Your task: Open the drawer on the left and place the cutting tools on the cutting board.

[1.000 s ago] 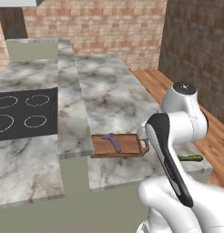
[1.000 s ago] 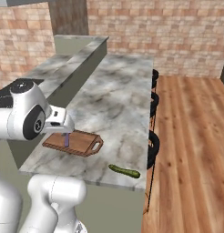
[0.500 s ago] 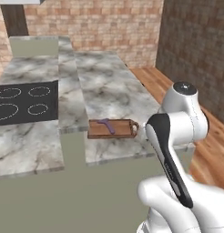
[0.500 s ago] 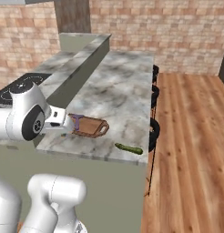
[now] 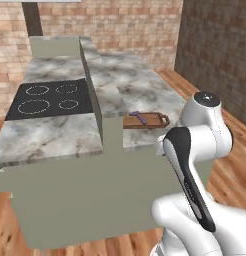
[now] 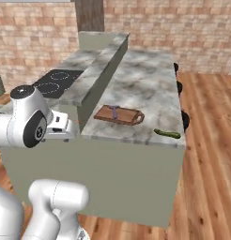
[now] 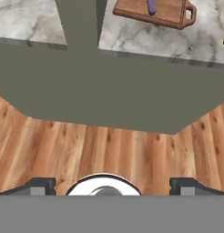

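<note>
Currently the gripper hangs wide open and empty above the wooden floor. On the marble counter, the cutting board carries one purple tool: probably light, rigid, best pinched mid-handle.

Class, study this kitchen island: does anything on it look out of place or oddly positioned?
Nothing is spilled or damaged. The green cucumber lies loose near the counter corner, apart from the cutting board, which carries the purple tool.
</note>
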